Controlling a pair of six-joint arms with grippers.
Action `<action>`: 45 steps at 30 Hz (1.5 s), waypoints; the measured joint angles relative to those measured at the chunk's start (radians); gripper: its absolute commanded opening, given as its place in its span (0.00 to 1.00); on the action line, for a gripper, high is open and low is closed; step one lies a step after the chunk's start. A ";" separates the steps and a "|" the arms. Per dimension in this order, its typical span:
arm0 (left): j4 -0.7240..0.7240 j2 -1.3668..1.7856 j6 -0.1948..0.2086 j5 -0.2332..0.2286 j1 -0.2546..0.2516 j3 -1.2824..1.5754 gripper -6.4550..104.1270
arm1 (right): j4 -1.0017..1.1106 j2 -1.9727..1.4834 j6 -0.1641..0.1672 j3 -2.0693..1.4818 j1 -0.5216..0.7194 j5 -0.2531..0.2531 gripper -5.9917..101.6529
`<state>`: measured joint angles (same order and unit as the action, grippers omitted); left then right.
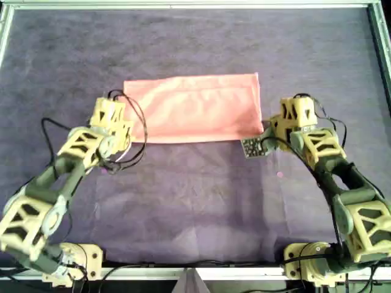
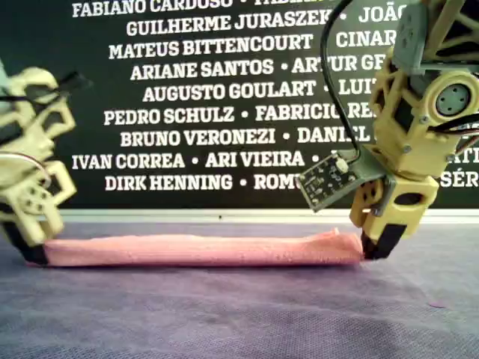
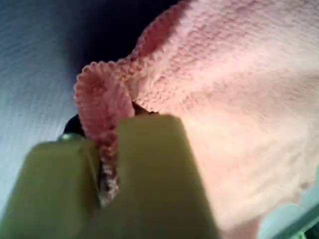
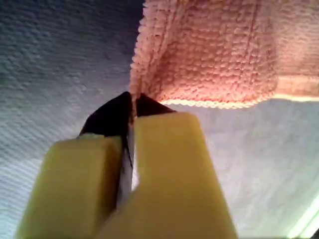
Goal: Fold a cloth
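Cloth [image 1: 194,108], one piece, is folded on the mat [image 1: 195,201]; its near corners are hidden by jaws. Left gripper [image 3: 107,164] and right gripper [image 4: 130,112] are each clamped on a corner.

A dark purple felt mat [image 1: 195,201] covers nearly the whole worktop, its nap showing faint brushed streaks and a few long creases in the overhead view. A pale metal frame [image 1: 183,5] borders the worktop along the far edge and down both sides, and a matching rail [image 1: 201,273] runs along the near edge. In the exterior view a black banner [image 2: 187,112] stands upright behind the worktop, printed in white capitals with rows of names separated by dots, among them PEDRO SCHULZ, BRUNO VERONEZI and IVAN CORREA. The light is even and soft, throwing only weak shadows on the mat.
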<state>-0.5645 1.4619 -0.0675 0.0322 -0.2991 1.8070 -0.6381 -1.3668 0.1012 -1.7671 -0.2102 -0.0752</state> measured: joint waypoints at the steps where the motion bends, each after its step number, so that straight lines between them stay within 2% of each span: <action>1: 0.000 0.025 0.000 0.000 0.000 0.017 0.05 | 0.000 -0.006 0.000 -0.011 0.000 0.000 0.06; 4: 0.000 0.078 0.000 0.000 -0.008 0.055 0.05 | 0.000 -0.041 0.000 -0.052 0.000 0.000 0.06; 12: -0.002 0.098 0.000 -0.002 -0.100 0.130 0.05 | 0.000 -0.186 0.009 -0.178 0.006 0.012 0.06; 19: -0.002 0.100 0.000 -0.003 -0.109 0.170 0.05 | -0.002 -0.252 0.009 -0.264 0.005 -0.003 0.06; 24: -0.002 0.100 0.000 -0.009 -0.109 0.181 0.09 | -0.002 -0.253 0.009 -0.281 -0.014 0.006 0.08; 28: -0.002 0.114 0.000 -0.009 -0.109 0.186 0.27 | -0.003 -0.258 0.011 -0.281 -0.014 0.006 0.18; 32: -0.002 0.198 0.000 -0.009 -0.109 0.244 0.47 | -0.003 -0.264 0.015 -0.305 -0.008 0.006 0.33; 35: -0.002 0.301 -0.002 -0.012 -0.109 0.305 0.56 | -0.003 -0.270 0.015 -0.341 -0.005 0.008 0.46; 40: -0.002 0.506 -0.002 -0.015 -0.109 0.430 0.60 | -0.003 -0.413 0.015 -0.419 -0.008 0.008 0.58; 45: -0.002 0.723 -0.002 -0.015 -0.109 0.577 0.60 | -0.003 -0.657 0.015 -0.552 -0.009 0.008 0.59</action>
<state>-0.5660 2.1844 -0.0690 0.0169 -0.4080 2.3838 -0.6412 -2.0233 0.1166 -2.3194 -0.2194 -0.0675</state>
